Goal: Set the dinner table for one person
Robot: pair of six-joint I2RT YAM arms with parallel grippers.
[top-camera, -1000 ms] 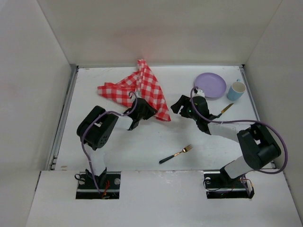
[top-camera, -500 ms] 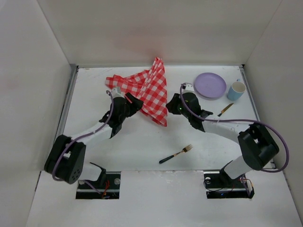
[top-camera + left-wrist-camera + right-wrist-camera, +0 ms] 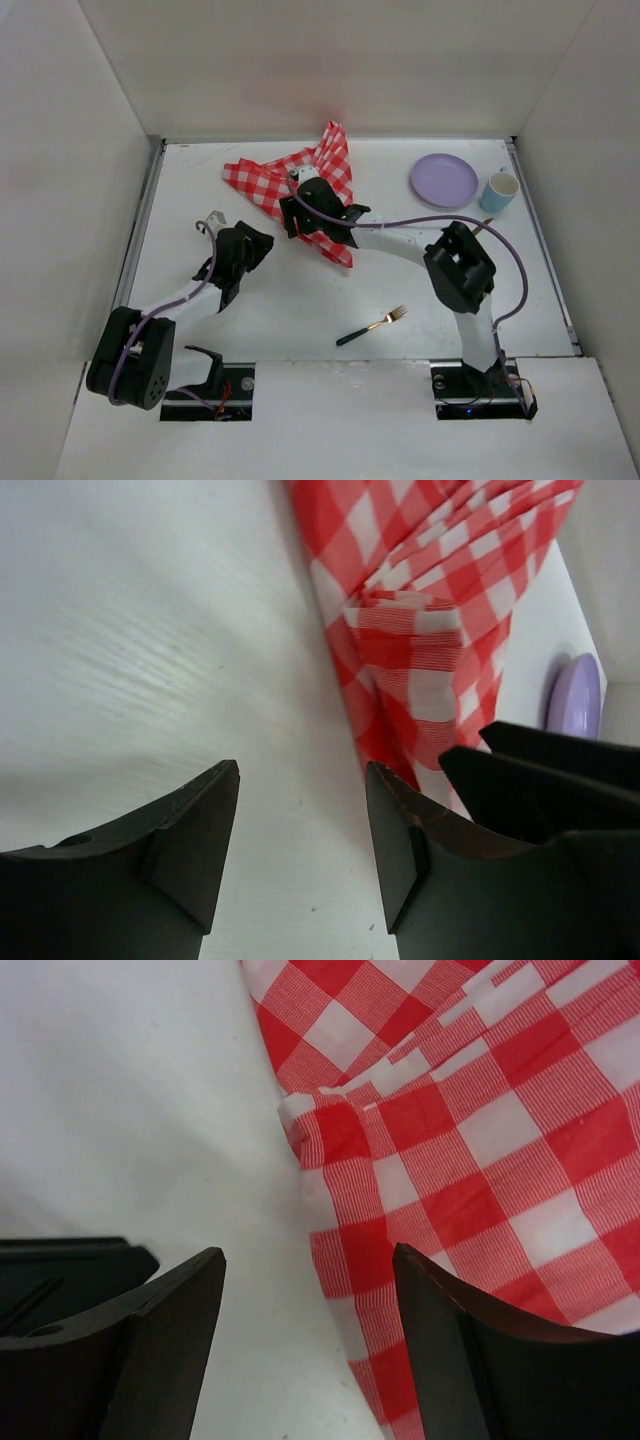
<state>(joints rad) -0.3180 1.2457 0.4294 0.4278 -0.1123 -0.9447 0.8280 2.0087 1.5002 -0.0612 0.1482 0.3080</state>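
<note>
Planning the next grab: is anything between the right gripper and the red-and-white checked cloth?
Nothing visible. The right gripper, jaws open, hangs directly over the edge of the red-and-white checked cloth on the matte-white table, with only air between. The left gripper, open, stands apart beside the cloth.

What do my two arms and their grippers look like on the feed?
They match. The left arm and right arm have white links between bulky black joint housings, and a loose purple cable runs along each. The left gripper and right gripper each have two matte black, wedge-shaped fingers. No markings are visible.
</note>
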